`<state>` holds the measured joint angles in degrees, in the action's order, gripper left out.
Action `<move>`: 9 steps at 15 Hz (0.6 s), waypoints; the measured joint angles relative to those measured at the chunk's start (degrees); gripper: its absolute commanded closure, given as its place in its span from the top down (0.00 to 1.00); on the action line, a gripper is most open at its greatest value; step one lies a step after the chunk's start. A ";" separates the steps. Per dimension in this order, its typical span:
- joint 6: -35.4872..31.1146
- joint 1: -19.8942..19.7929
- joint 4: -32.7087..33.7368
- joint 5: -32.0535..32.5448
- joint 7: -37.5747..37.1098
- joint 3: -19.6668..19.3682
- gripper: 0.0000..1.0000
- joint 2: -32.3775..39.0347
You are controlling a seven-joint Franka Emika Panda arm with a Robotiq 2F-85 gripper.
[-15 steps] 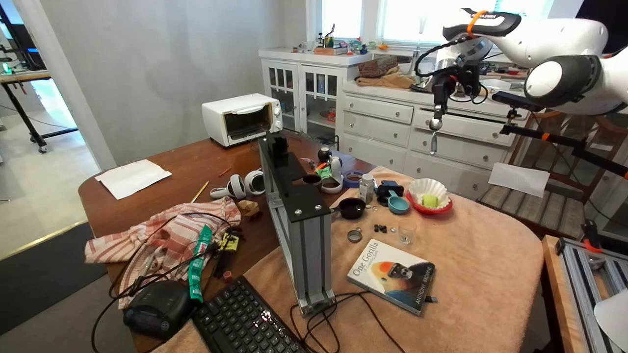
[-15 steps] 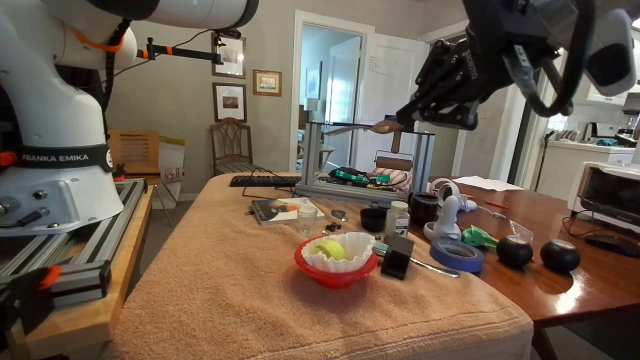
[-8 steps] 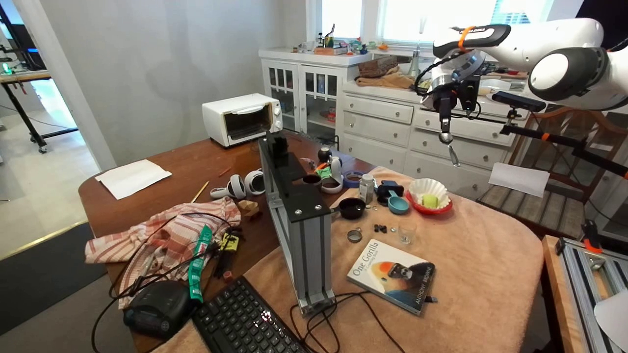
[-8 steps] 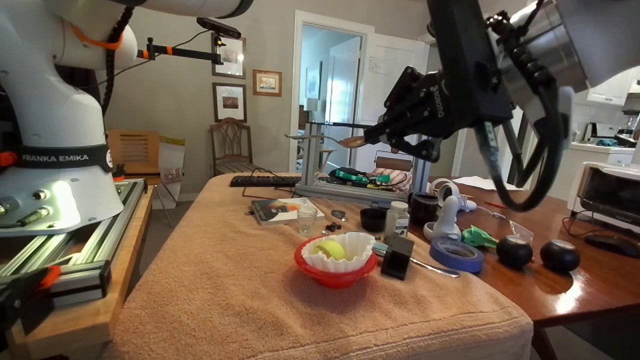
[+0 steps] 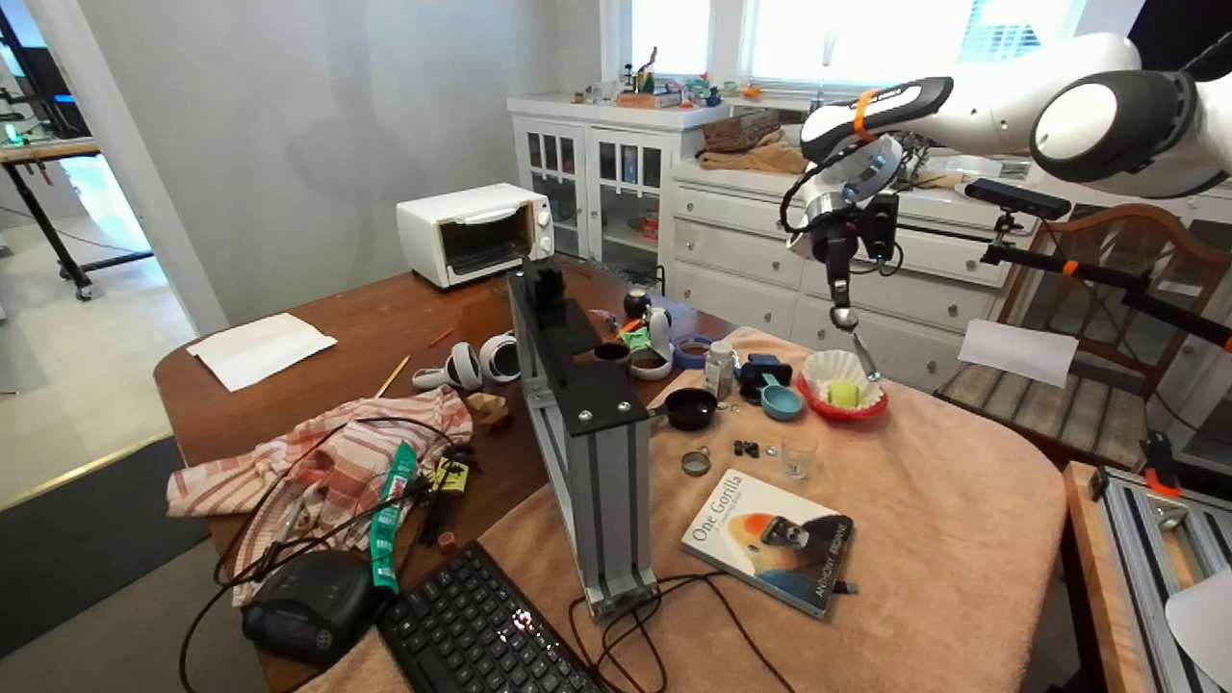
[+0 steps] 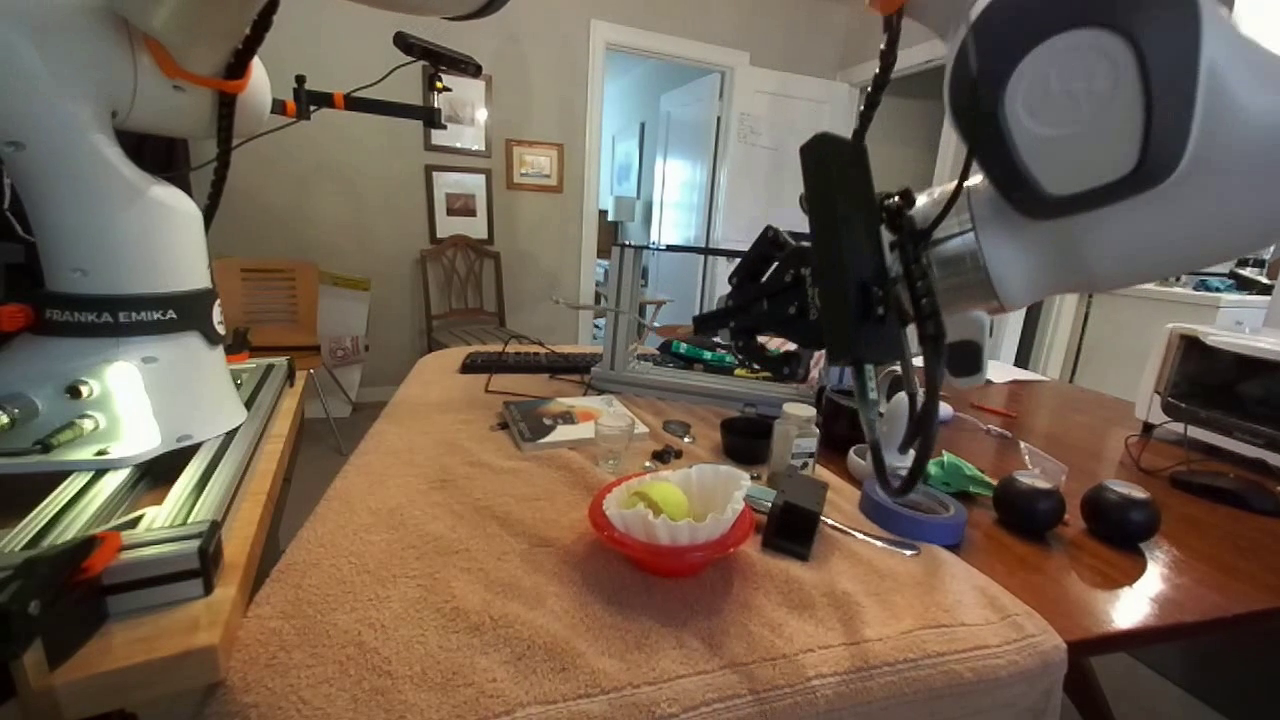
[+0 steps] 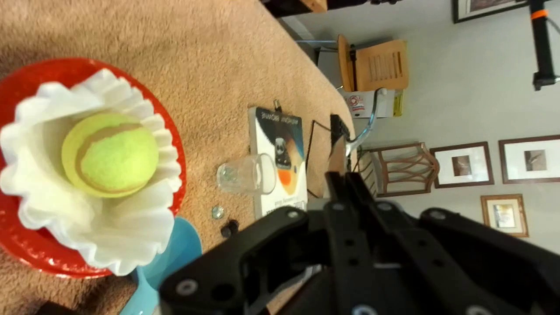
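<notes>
Nearest the lens in the wrist view, the black Robotiq gripper [image 7: 343,177] is clenched on a metal spoon [image 7: 337,156], pinching it by the bowl end. With twelve at the top edge of that view and the gripper's tip as the centre of the dial, the handle [image 7: 368,129] points toward one o'clock. In both exterior views the spoon is up in the air. Next out, at nine o'clock, a red bowl [image 7: 28,83] sits on a peach towel [image 7: 214,83]; a fluted white coffee filter [image 7: 127,227] lines it, and a yellow-green tennis ball [image 7: 118,159] lies inside. In an exterior view the spoon [image 5: 863,354] slants downward and its lower end overlaps the filter's edge, though the gap between them cannot be judged. At eight o'clock, just beside the bowl, is a blue measuring cup [image 7: 177,247]. Farther off, also at nine, stands a small clear glass [image 7: 243,175], and past it, between nine and ten, the picture book One Gorilla [image 7: 284,153] lies flat. Beyond the towel, a slatted wooden chair [image 7: 385,65] stands between twelve and one, and a dark wooden dining chair [image 7: 432,168] is at three. Farthest, three framed pictures [image 7: 462,169] hang at three o'clock on the grey wall [image 7: 463,105].
</notes>
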<state>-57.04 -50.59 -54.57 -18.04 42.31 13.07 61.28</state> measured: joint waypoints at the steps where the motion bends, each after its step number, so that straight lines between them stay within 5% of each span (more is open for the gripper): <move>1: -4.43 0.94 -2.93 0.00 0.00 0.02 0.01 -0.57; 5: -20.18 3.71 -13.99 -0.51 0.03 0.23 0.01 -3.58; 9: -28.12 4.09 -24.84 -0.81 0.17 1.02 0.01 -9.00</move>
<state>-85.16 -46.50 -79.41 -18.85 42.48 14.09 52.29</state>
